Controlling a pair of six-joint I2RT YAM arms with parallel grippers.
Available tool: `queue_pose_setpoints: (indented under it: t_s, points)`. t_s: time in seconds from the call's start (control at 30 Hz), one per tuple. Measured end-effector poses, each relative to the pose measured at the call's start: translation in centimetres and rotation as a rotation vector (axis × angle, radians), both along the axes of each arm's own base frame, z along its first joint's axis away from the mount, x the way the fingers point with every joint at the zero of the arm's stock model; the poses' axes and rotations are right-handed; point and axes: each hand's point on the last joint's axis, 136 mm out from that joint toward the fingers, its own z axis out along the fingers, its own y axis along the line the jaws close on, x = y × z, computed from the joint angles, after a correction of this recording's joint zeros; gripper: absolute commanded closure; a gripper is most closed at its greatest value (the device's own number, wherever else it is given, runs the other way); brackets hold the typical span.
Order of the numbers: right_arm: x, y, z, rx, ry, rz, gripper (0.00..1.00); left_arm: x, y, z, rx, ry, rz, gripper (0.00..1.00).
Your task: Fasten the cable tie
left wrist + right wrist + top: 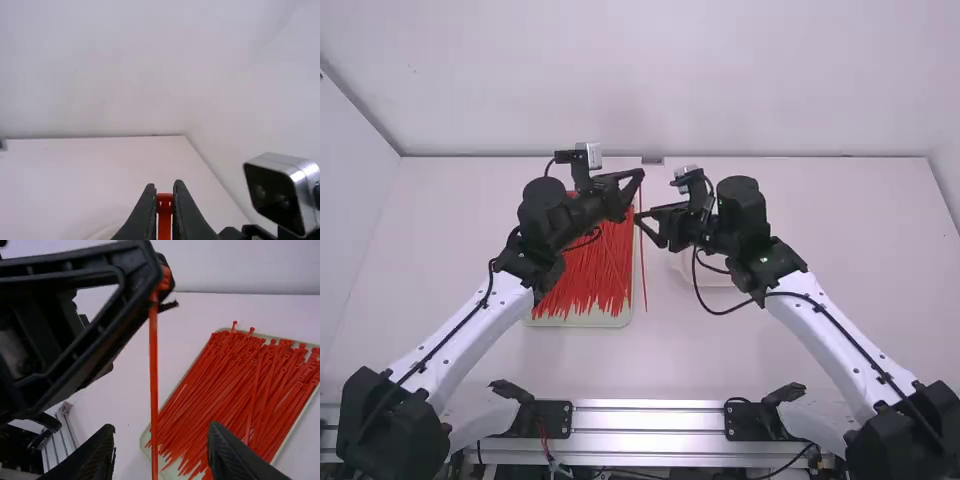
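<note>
A single red cable tie point(643, 250) hangs straight down from my left gripper point(638, 178), which is raised above the table and shut on the tie's head end point(164, 202). In the right wrist view the left gripper point(160, 280) pinches the top of the tie point(152, 380). My right gripper point(650, 225) is just below, to the tie's right, and open. Its two fingers point(95, 457) stand wide apart, with the hanging strap between them and touching neither.
A pale tray point(620, 322) holding a heap of several red cable ties point(585, 270) lies under the left arm, and the hanging tie's tip reaches down past its right edge. A small white object point(692, 268) sits under the right wrist. The right arm's camera point(282, 192) is close by.
</note>
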Motion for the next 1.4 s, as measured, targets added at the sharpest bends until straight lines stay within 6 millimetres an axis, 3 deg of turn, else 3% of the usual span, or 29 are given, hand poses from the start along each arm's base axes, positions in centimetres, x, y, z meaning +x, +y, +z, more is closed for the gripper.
queue_pose_setpoints:
  t_s: [0.03, 0.2, 0.23, 0.87, 0.93, 0.97, 1.0, 1.07, 1.17, 1.2, 1.4]
  points:
    - [0.0, 0.0, 0.0, 0.000, 0.000, 0.000, 0.57, 0.0, 0.0, 0.0, 0.000, 0.000, -0.001, 0.98]
    - [0.0, 0.0, 0.0, 0.009, 0.016, -0.006, 0.97, -0.1, -0.1, 0.0, -0.008, 0.008, -0.006, 0.98]
    - [0.0, 0.0, 0.0, 0.009, 0.018, -0.007, 1.00, -0.1, -0.1, 0.0, -0.008, 0.008, -0.006, 0.98]
    - [-0.2, 0.3, 0.0, -0.007, -0.012, 0.010, 1.00, -0.2, -0.3, 0.0, -0.008, 0.008, -0.009, 0.95]
    - [-0.1, 0.1, 0.0, -0.008, -0.013, 0.007, 1.00, -0.1, -0.3, 0.0, -0.007, 0.005, -0.004, 0.84]
    - [0.0, -0.1, -0.1, -0.009, -0.011, 0.005, 1.00, -0.1, -0.3, 0.1, -0.011, 0.004, -0.005, 0.69]
    - [0.1, -0.3, -0.1, -0.009, -0.008, 0.004, 1.00, -0.1, -0.3, 0.2, -0.011, 0.000, -0.005, 0.61]
    - [0.4, -0.9, -0.2, -0.009, -0.001, -0.002, 1.00, -0.1, -0.3, 0.4, -0.018, -0.007, -0.005, 0.35]
    - [0.7, -1.7, -0.2, -0.003, -0.001, -0.002, 1.00, -0.1, -0.3, 0.6, -0.023, -0.013, -0.003, 0.07]
    - [0.8, -1.9, -0.1, 0.000, -0.004, 0.003, 1.00, -0.1, -0.2, 0.7, -0.024, -0.014, 0.003, 0.03]
    - [0.7, -3.0, 0.4, 0.021, -0.032, 0.056, 1.00, 0.6, 1.1, 1.0, -0.030, -0.029, 0.026, 0.02]
